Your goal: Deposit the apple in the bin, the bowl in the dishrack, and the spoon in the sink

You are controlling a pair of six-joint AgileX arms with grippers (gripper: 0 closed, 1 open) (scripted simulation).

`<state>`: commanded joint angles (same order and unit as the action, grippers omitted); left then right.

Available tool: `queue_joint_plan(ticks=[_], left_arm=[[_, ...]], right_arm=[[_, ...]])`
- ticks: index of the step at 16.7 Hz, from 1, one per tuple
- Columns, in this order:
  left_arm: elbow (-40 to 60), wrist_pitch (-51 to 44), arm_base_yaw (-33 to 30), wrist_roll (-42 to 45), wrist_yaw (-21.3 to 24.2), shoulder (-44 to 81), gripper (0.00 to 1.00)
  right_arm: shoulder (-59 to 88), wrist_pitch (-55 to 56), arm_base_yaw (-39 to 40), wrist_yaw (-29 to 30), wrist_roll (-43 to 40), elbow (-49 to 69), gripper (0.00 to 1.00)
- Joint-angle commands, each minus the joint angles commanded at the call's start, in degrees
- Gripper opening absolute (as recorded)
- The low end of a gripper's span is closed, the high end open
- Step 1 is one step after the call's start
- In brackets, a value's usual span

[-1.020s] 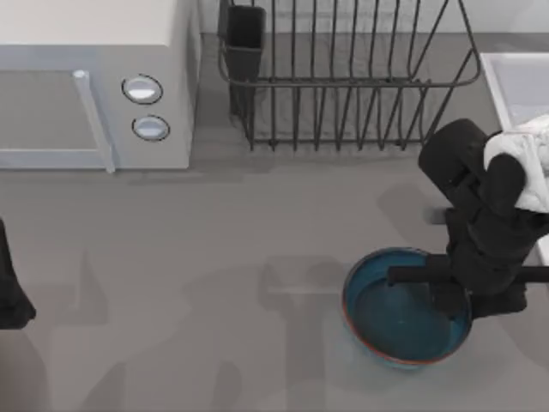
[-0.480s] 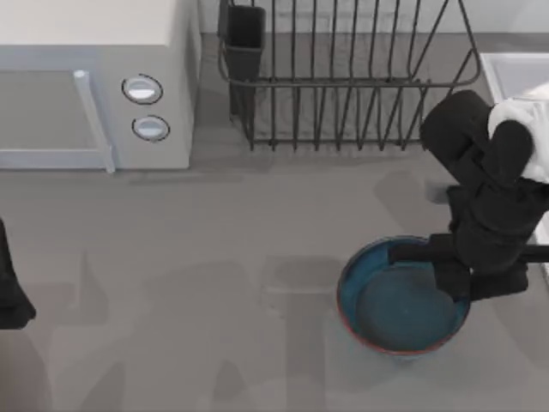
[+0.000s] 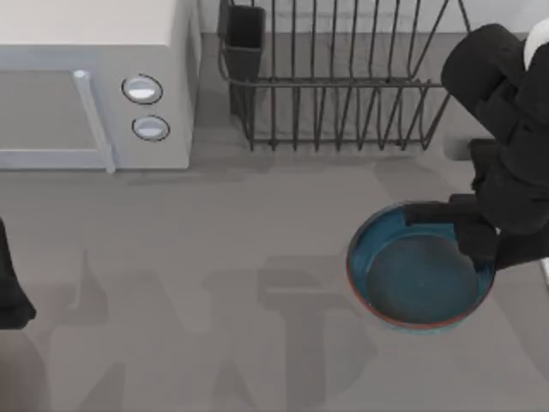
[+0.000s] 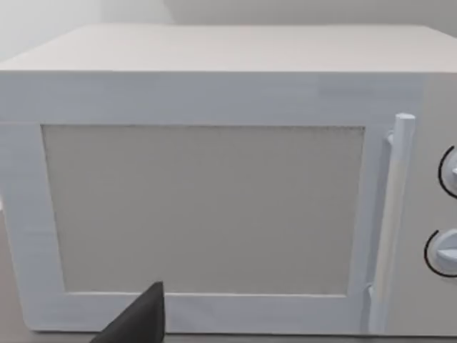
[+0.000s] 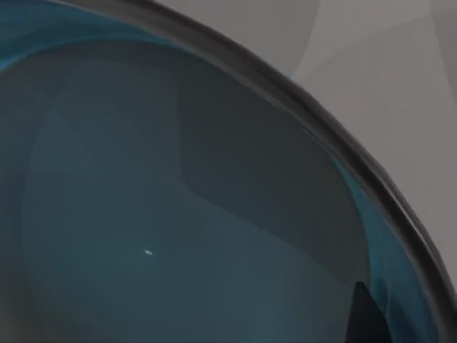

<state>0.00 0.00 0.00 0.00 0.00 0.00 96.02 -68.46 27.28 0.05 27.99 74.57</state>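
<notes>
Bowl [image 3: 419,279] hangs under right gripper [image 3: 474,243], which seems clamped on its near rim; dishrack [image 3: 343,77] lies just beyond, right arm nearest, left arm parked far left.

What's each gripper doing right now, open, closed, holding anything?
Left gripper: parked at the table's left edge, facing the microwave; cannot be told.
Right gripper: closed on the rim of the bowl, holding it.

One bowl [image 3: 412,287], one dishrack [image 3: 343,77] — one microwave [image 3: 94,86], two knobs [image 3: 141,88].
</notes>
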Motion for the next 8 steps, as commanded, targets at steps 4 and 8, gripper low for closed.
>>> queue_joint_plan(ticks=[4,8], left_arm=[[0.0,0.0,0.0,0.0,0.0,0.0,1.0],[0.0,0.0,0.0,0.0,0.0,0.0,1.0]], right_arm=[[0.2,0.26,0.17,0.07,0.03,-0.12,0.0],[-0.78,6.05,3.69,6.08,-2.42,1.59,0.0]])
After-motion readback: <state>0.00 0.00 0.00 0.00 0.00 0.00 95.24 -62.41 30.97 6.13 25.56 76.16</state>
